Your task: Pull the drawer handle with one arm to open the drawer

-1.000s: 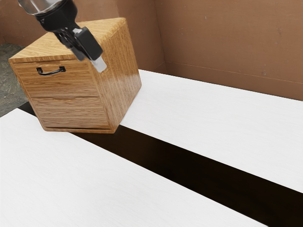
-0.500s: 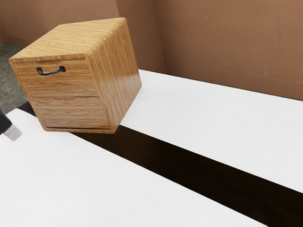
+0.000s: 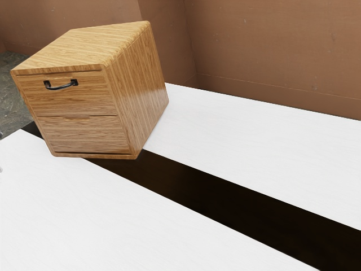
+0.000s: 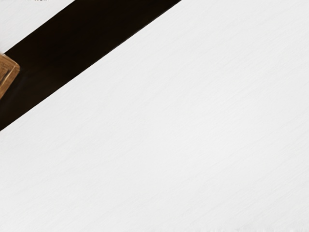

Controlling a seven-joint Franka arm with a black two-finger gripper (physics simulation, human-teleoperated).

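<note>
A wooden cabinet (image 3: 96, 84) stands at the back left of the exterior view, straddling a dark gap between two white tabletops. It has two drawer fronts, one above the other. The top drawer (image 3: 70, 93) carries a black handle (image 3: 61, 84) near its top, and its front sits flush with the cabinet. The lower drawer (image 3: 84, 134) is also flush. In the wrist view a corner of the cabinet (image 4: 6, 77) lies over the dark gap (image 4: 72, 43), some way from my hand.
The near white tabletop (image 3: 113, 226) and the far one (image 3: 254, 141) are split by a dark gap (image 3: 225, 203) running diagonally. Brown walls (image 3: 271, 45) close the back. My hand looks down on white tabletop (image 4: 183, 145).
My arm was over the cabinet's top a second ago. It swung down to the exterior view's left edge and has since gone past that edge. The cabinet and drawers have not moved.
</note>
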